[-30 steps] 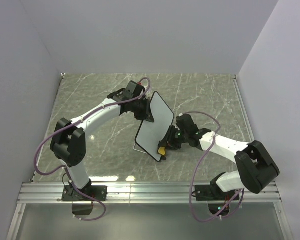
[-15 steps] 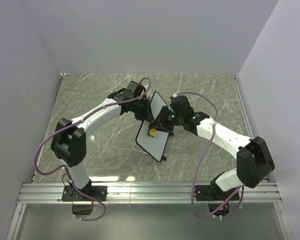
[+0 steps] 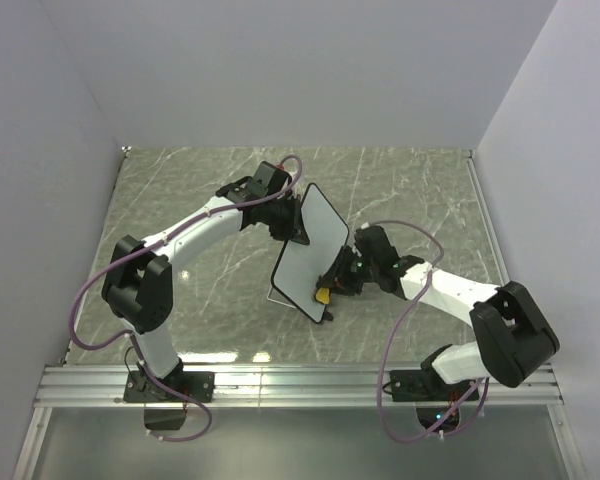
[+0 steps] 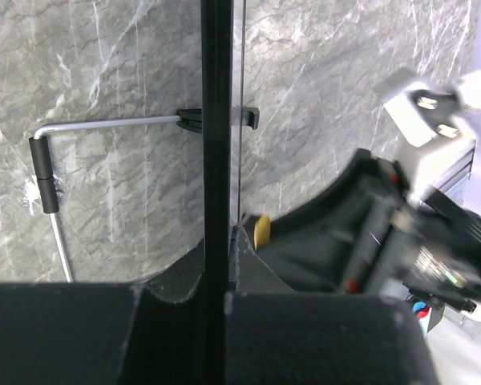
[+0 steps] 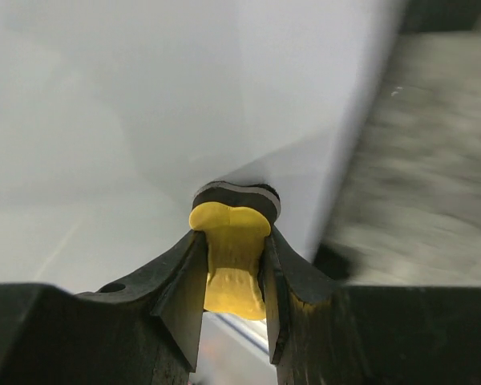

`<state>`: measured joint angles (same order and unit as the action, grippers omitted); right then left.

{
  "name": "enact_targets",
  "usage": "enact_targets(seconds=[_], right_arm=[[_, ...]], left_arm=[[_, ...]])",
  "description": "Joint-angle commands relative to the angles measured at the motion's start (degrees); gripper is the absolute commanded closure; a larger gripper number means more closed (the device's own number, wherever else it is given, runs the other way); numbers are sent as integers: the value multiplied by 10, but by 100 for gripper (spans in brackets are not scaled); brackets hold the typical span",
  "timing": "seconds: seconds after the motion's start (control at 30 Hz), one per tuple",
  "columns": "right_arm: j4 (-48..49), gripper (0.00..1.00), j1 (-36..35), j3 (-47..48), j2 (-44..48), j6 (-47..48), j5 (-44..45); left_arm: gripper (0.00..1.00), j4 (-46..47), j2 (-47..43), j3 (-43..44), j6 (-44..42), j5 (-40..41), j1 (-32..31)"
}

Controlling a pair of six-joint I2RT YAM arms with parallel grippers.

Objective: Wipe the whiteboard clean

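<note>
The whiteboard point(image 3: 310, 250) stands tilted on its lower edge at mid table, white face toward the right arm. My left gripper point(image 3: 298, 232) is shut on its upper left rim; in the left wrist view the board shows edge-on as a black strip point(image 4: 216, 120) between the fingers. My right gripper point(image 3: 330, 290) is shut on the yellow bone-shaped eraser point(image 3: 323, 296) and presses its dark pad against the board's lower right part. The right wrist view shows the eraser point(image 5: 232, 257) between the fingers, against the white face point(image 5: 144, 104). The eraser also shows in the left wrist view point(image 4: 261, 233). No marks show on the board.
The grey marbled tabletop point(image 3: 200, 190) is walled by white panels at back and sides. A metal rail point(image 3: 300, 385) runs along the near edge at the arm bases. The board's wire stand point(image 4: 48, 176) with clips juts out behind it.
My right gripper with the eraser swept up to the board's middle, then came back down to its lower right part. The left arm and the board stayed still.
</note>
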<state>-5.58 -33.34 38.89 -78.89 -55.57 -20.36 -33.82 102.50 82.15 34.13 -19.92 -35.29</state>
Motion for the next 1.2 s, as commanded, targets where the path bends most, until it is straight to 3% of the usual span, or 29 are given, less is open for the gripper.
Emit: enact_targets(seconds=[0.0,0.2,0.43,0.53,0.63,0.67,0.73,0.77,0.8,0.9,0.97,1.17], right_arm=[[-4,100,27,-45,-1,3,4],[-46,100,64,-23,31,29,-2],[-205,100,95,63,139,109,112],[-239,100,133,41,132,108,150],[-234,100,158,9,102,109,182],[-230,97,162,2,96,107,192],[-218,85,169,-15,75,105,215],[-212,77,170,-18,67,103,225],[-209,61,170,-22,60,103,232],[-198,41,169,-23,38,103,248],[-195,38,170,-22,29,107,250],[-213,12,170,-17,51,114,255]], left_arm=[[100,-100,108,-66,-45,116,-54],[100,-102,111,-60,-50,114,-53],[99,-127,111,-44,-59,146,-52],[75,-142,111,-31,-61,169,-53],[61,-157,106,-16,-59,189,-53],[52,-162,102,-6,-57,192,-53],[49,-171,96,1,-56,197,-53],[47,-172,94,9,-54,197,-53],[47,-175,90,13,-53,197,-53],[46,-185,82,22,-50,197,-53],[45,-193,74,27,-49,197,-53],[42,-218,50,39,-45,229,-52]])
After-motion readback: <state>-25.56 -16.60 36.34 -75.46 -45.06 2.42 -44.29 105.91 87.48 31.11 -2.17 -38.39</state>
